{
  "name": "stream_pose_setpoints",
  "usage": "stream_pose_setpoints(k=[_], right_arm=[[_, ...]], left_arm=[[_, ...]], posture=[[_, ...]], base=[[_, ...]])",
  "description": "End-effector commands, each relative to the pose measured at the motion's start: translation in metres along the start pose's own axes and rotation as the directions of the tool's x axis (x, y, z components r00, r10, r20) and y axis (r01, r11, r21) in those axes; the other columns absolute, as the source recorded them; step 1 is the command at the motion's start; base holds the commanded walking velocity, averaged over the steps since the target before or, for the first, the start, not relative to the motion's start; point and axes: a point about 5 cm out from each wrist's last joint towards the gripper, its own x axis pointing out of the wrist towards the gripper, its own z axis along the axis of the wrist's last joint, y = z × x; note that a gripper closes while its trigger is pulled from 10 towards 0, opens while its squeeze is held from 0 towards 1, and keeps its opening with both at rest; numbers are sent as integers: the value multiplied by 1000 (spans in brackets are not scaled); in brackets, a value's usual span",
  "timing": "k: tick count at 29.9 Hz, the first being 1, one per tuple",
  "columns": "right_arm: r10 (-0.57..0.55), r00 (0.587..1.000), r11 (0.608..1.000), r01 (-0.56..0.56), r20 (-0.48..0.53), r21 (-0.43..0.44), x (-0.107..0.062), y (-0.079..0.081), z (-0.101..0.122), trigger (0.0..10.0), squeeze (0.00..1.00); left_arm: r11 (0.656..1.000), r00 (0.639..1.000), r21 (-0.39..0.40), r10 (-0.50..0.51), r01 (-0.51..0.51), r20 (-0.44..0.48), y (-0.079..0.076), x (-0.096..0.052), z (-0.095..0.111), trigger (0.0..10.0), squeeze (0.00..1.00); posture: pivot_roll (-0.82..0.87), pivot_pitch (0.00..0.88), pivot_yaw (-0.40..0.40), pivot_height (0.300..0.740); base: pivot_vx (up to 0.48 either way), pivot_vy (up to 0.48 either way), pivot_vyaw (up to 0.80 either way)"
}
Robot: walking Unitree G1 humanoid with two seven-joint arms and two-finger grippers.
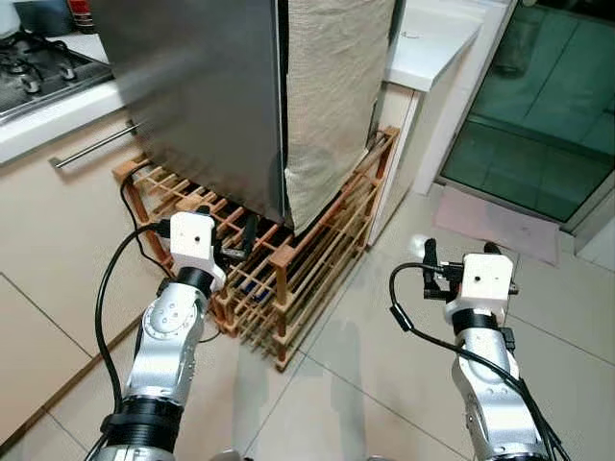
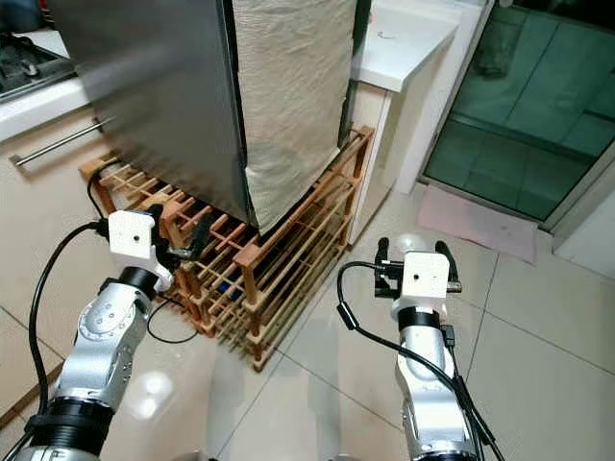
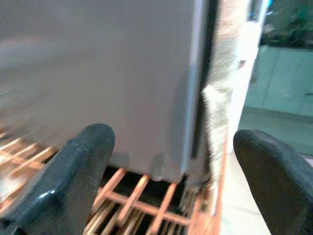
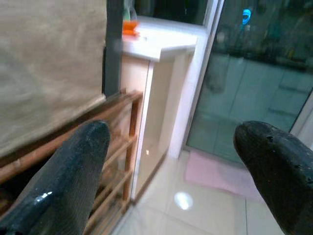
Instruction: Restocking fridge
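Fridge (image 1: 202, 96), steel-grey, door shut, is standing on a low wooden slatted rack (image 1: 298, 264); a beige cloth (image 1: 332, 96) is hanging down the fridge's side. Left gripper (image 1: 242, 240) is hovering just in front of the fridge's lower corner, over the rack's front edge, fingers (image 3: 73, 171) spread apart, nothing btwn them. Right gripper (image 1: 459, 257) is hanging above the tiled floor (image 1: 384, 365), well apart from the fridge on its cloth side, fingers (image 4: 78, 166) likewise released & empty. White counter (image 1: 428, 43) is sitting behind the fridge; gas hob (image 1: 38, 67) beside it; pink mat (image 1: 495, 226) is lying by the glass door (image 1: 538, 106).
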Motion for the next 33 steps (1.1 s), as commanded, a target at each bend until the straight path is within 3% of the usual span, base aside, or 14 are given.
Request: stream_pose_setpoints(k=[1, 5, 11, 19, 27, 33], right_arm=[[8, 1000, 1000, -8, 12, -17, -2, -2, 8, 10000, 0], [1, 1000, 1000, -1, -9, -18, -6, -6, 6, 10000, 0], [-39, 997, 999, 38, -64, -10, -6, -8, -6, 10000, 0], [-44, 998, 999, 44, -40, -10, 2, -7, 0, 10000, 0], [-48, 998, 999, 48, -39, -11, 8, -9, -1, 10000, 0], [-44, 998, 999, 43, -40, -12, 12, -7, -2, 10000, 0]], left_arm=[[999, 999, -1, -38, 38, 25, -6, 0, 11, 10000, 0], [999, 999, -17, -38, 38, 32, -4, -2, 17, 10000, 0], [999, 999, -26, 31, -32, -29, -5, -4, 0, 10000, 0], [998, 1000, -64, 8, -9, -21, -15, 0, 2, 10000, 0], [1000, 1000, -25, -17, 17, -5, -13, 3, 5, 10000, 0], [1000, 1000, -3, -12, 12, -6, -11, 8, 6, 10000, 0]], posture=[[-82, 0, -14, 740], [-83, 0, -15, 740], [-86, 0, -4, 740], [-90, 0, -2, 740], [-87, 0, 3, 740], [-86, 0, 4, 740]], base=[[0, 0, 0], [0, 0, 0], [0, 0, 0], [0, 0, 0], [0, 0, 0], [0, -369, 0]])
